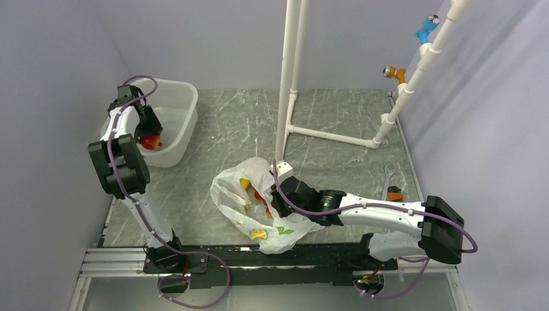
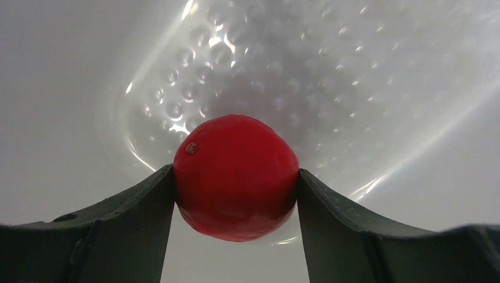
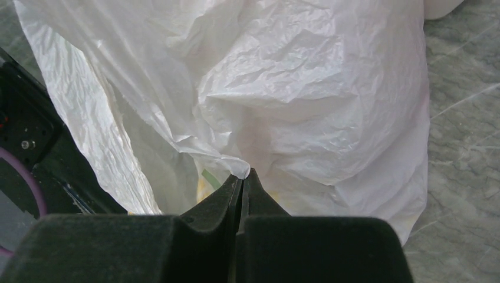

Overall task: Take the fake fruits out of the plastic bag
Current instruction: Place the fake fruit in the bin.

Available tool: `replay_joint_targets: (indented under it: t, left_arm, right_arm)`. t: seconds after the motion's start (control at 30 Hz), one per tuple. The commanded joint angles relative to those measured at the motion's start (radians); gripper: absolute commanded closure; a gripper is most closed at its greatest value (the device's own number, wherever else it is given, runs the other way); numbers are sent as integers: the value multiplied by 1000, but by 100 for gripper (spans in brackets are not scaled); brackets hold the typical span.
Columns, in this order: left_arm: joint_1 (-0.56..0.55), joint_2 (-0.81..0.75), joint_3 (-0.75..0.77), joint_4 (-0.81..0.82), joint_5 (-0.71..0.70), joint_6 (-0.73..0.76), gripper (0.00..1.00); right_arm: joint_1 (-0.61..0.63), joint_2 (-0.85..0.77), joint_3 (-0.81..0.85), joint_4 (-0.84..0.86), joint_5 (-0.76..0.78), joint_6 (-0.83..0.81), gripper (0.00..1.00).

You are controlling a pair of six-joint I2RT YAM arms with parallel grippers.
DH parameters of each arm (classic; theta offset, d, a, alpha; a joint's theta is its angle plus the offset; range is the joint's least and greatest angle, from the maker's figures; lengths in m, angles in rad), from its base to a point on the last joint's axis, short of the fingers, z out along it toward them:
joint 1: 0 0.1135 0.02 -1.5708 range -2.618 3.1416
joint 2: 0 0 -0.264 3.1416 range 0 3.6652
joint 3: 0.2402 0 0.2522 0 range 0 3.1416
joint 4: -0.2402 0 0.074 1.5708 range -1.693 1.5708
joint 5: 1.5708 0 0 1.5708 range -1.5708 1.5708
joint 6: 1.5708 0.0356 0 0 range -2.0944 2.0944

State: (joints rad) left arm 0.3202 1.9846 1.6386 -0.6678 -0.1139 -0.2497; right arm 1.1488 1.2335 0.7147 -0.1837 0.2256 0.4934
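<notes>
My left gripper (image 1: 150, 137) is shut on the larger red round fruit (image 2: 236, 177), with both fingers against its sides, and holds it inside the white tub (image 1: 175, 103) at the far left. The fruit shows red and yellow in the top view (image 1: 151, 140). The crinkly white plastic bag (image 1: 259, 207) lies on the table in front of the arms. Red and yellow-orange shapes show through its open mouth (image 1: 256, 192). My right gripper (image 1: 278, 202) is shut on a fold of the bag's film (image 3: 243, 171) at the bag's right side. The banana cannot be told apart.
A white pipe frame (image 1: 288, 84) stands behind the bag, with blue and orange clamps at the upper right. A silver wrench (image 1: 388, 178) and a small orange and black object (image 1: 394, 194) lie at the right. The black base rail (image 1: 259, 256) runs along the near edge.
</notes>
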Motion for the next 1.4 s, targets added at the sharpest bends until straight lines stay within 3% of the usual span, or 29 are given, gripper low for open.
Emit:
replay_joint_targets:
  t: [0.0,0.4,0.77,0.83,0.87,1.17,1.37]
  left_arm:
    - [26,-2,33,-63,47,-4,49]
    - [29,120,35,-72,105,9,43]
    - [29,147,42,-83,126,15,20]
    - [29,121,35,-76,130,14,5]
    - [29,108,32,-71,131,15,3]
    - [29,-54,20,-63,123,8,1]
    - [28,-282,-123,73,198,17,1]
  right_arm:
    - [-3,14,65,2,-5,-10,100]
    - [-3,9,51,7,-9,7,100]
    - [-2,1,49,1,-4,-1,100]
    - [-2,2,48,4,-6,2,100]
    - [-4,4,47,4,-6,2,100]
    - [-3,-5,38,16,-5,-5,100]
    - [-2,-21,36,17,5,-22,100]
